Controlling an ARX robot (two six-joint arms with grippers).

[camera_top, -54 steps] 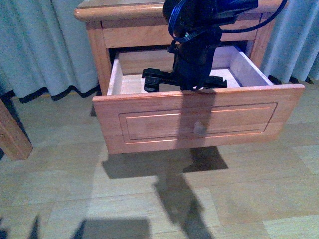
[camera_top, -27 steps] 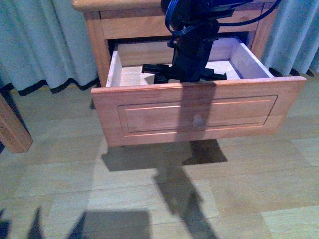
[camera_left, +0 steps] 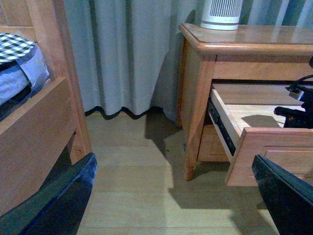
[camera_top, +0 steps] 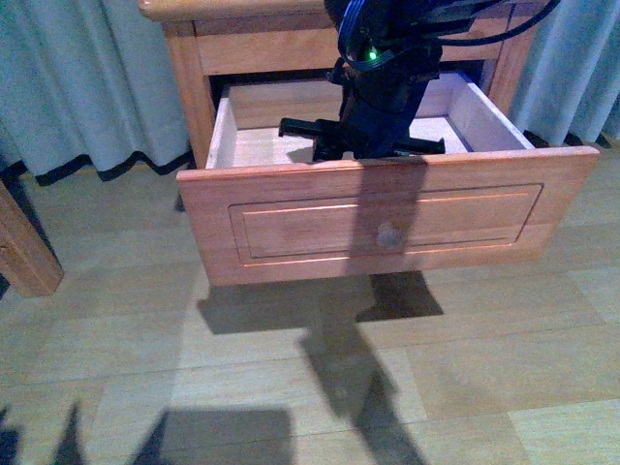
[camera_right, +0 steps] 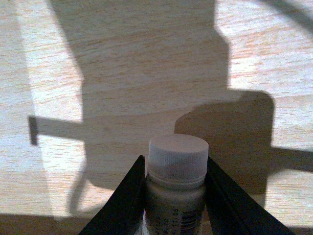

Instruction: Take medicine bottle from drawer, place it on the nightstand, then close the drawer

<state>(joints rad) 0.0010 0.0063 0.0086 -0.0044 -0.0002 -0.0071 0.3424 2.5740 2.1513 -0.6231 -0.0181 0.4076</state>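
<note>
The drawer (camera_top: 291, 228) of the nightstand (camera_top: 184, 68) is pulled far out, its pale floor showing. My right arm (camera_top: 380, 97) reaches down into it; the bottle and fingertips are hidden in the front view. The right wrist view shows my right gripper (camera_right: 176, 164) shut on the medicine bottle (camera_right: 175, 196), a small white bottle with a ribbed white cap and printed label, held above the drawer's wooden floor (camera_right: 122, 73). My left gripper (camera_left: 176, 196) hangs open over the floor, left of the nightstand (camera_left: 234, 46) and its open drawer (camera_left: 264, 147).
A white ribbed device (camera_left: 221, 13) stands on the nightstand top. A wooden bed frame (camera_left: 34, 122) is at the left, with grey curtains (camera_left: 127, 54) behind. The drawer front carries a round knob (camera_top: 387, 235). Wood floor (camera_top: 291, 387) lies in front.
My right arm has shifted slightly to the right inside the drawer. The drawer stays open and the left gripper stays open.
</note>
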